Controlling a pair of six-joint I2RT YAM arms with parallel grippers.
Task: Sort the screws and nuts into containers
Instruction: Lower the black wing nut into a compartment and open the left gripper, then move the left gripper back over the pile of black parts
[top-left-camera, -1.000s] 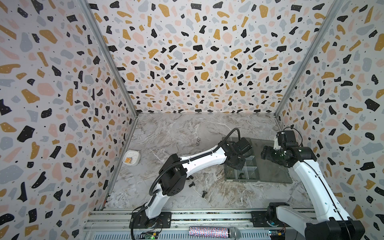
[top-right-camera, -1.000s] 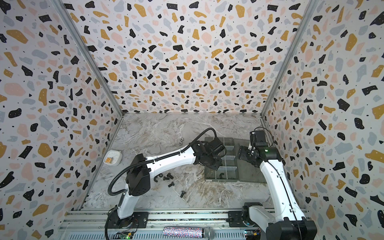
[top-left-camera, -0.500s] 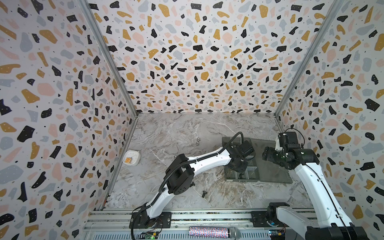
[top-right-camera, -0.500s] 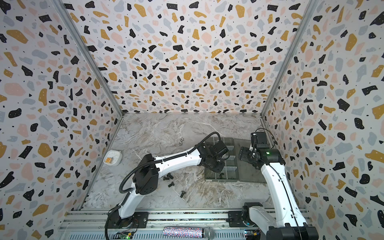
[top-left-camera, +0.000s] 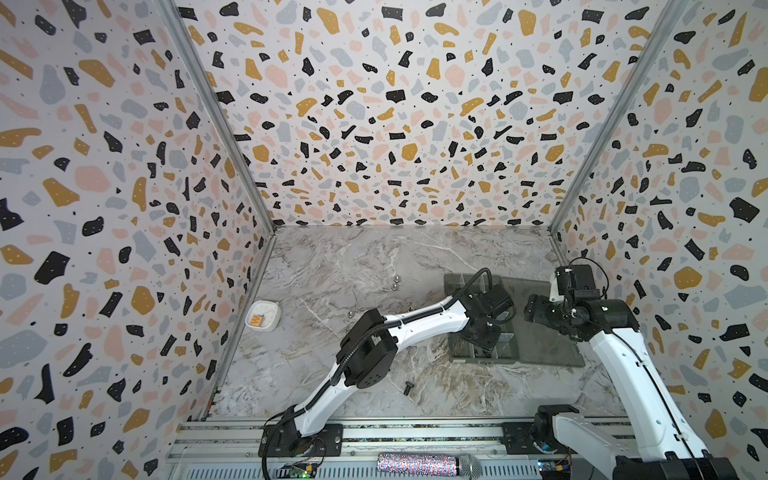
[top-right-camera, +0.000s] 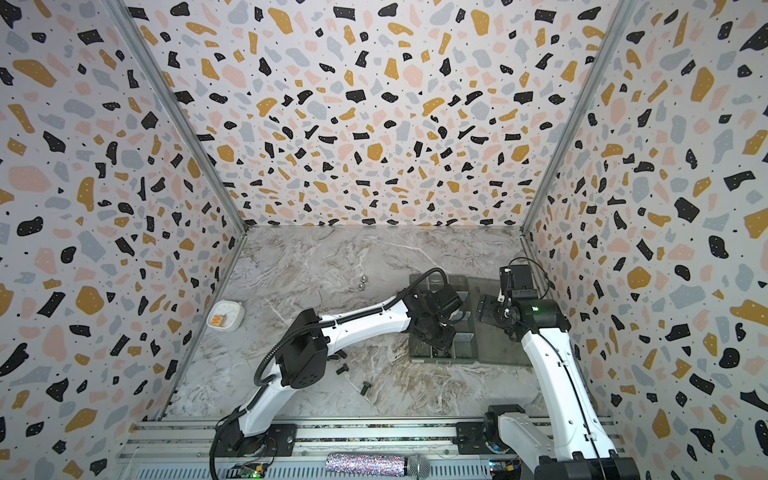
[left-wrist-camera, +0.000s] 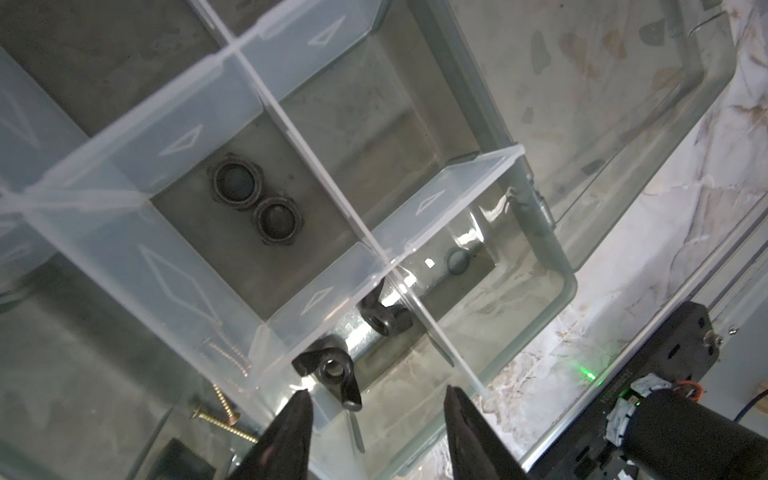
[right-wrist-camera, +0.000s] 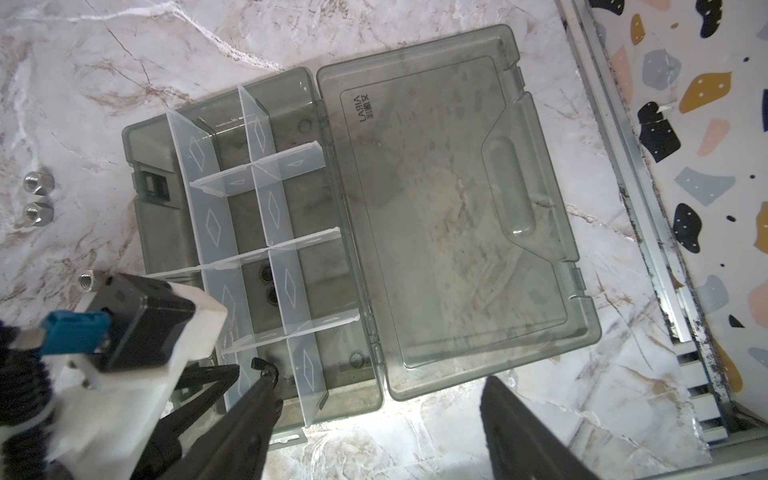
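On the marble table (top-left-camera: 353, 266) the grey organiser box (right-wrist-camera: 143, 232) is seen with its lid (right-wrist-camera: 436, 228) laid flat open beside it. The left arm has been brought further over the box within the last second. The left hand (left-wrist-camera: 378, 390), which was closed a moment ago, is now found about half opened, with nothing between its fingers. A black wing nut (left-wrist-camera: 332, 368) lies on the floor of the front middle compartment, just in front of the fingertips. From this it is judged that the wing nut was just let go, so one more nut can be counted as sorted and this hand is free for the next piece. The right hand (right-wrist-camera: 378, 380) is held wide open above the lid, and nothing is gripped by it. A second wing nut (left-wrist-camera: 384, 320) is seen close behind the first, apparently in the same compartment. Two black hex nuts (left-wrist-camera: 253, 199) are kept in the next compartment, and thin brass screws (left-wrist-camera: 220, 415) in the one beside the wing nuts. The other compartments that are shown look empty. Not yet sorted, several silver nuts (right-wrist-camera: 39, 212) lie on the table beside the box, and some black bolts (top-right-camera: 342, 369) near the left arm.
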